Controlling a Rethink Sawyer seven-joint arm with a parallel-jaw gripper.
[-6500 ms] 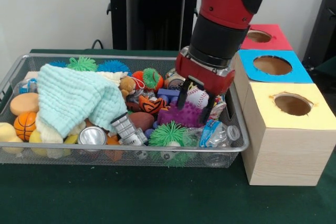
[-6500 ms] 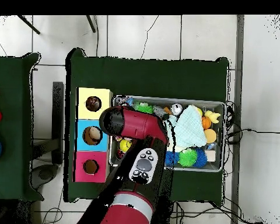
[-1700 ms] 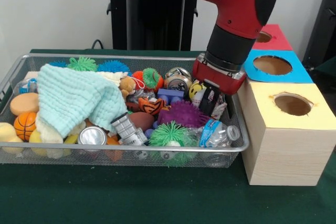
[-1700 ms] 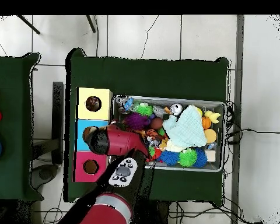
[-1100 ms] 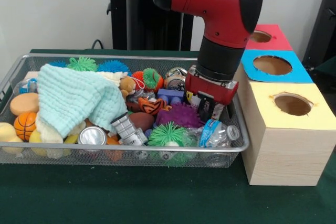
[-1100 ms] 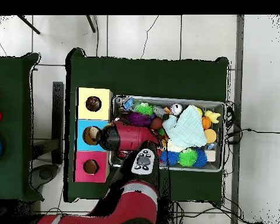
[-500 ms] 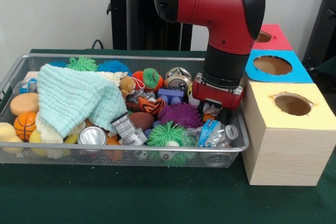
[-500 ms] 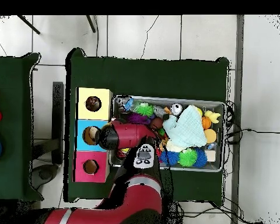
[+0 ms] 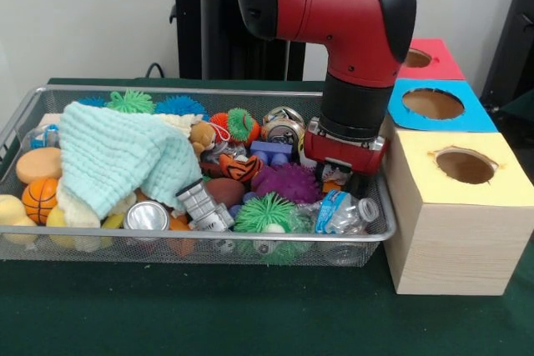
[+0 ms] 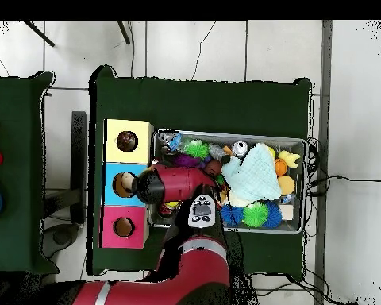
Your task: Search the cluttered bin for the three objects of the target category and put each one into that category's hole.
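Observation:
My gripper point(image 9: 339, 179) is sunk low into the right end of the wire bin point(image 9: 167, 91), among the clutter. It sits just right of a purple spiky ball point(image 9: 289, 181) and behind a crushed water bottle point(image 9: 344, 211). A small orange thing shows right under it, and I cannot tell whether it is held. In the overhead view the red arm point(image 10: 175, 186) covers the gripper and the bin's left end. Three boxes with round holes stand beside the bin: yellow point(image 9: 455, 206), blue point(image 9: 434, 104) and red point(image 9: 421, 57).
The bin also holds a mint cloth point(image 9: 125, 156), a green spiky ball point(image 9: 267, 213), a silver can point(image 9: 147, 216), a small basketball point(image 9: 38, 198), a tiger-striped ball point(image 9: 240, 166) and several other toys. The yellow box's side stands close to the gripper's right.
The gripper moved from over the baseball toward the bin's right end, then dropped down into the clutter. In the last half second it has barely shifted.

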